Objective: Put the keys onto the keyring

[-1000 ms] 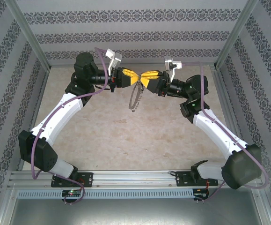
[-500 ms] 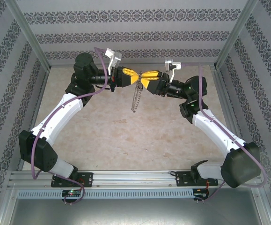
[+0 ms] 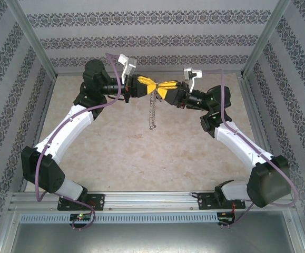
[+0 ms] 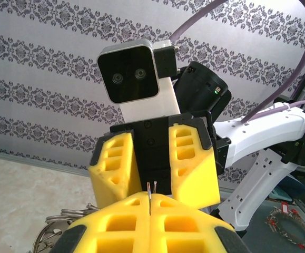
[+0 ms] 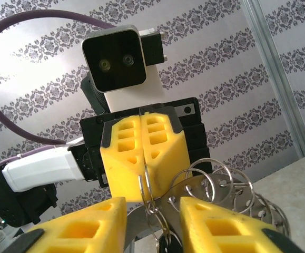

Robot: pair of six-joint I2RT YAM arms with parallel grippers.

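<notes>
Hanging in mid-air above the beige tabletop (image 3: pixel 136 155), the keyring (image 3: pixel 152 112) dangles from the left gripper (image 3: pixel 154 87), whose yellow jaws are pressed together on a thin wire of the loop. Facing it tip to tip, the right gripper (image 3: pixel 163 88) has its jaws parted — ring coils sit in the gap, and whether they touch either finger cannot be told.

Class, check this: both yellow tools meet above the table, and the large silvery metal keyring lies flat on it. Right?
No. The large silvery metal keyring hangs in the air from the shut left tool, as the top external view shows. The rest holds.
</notes>
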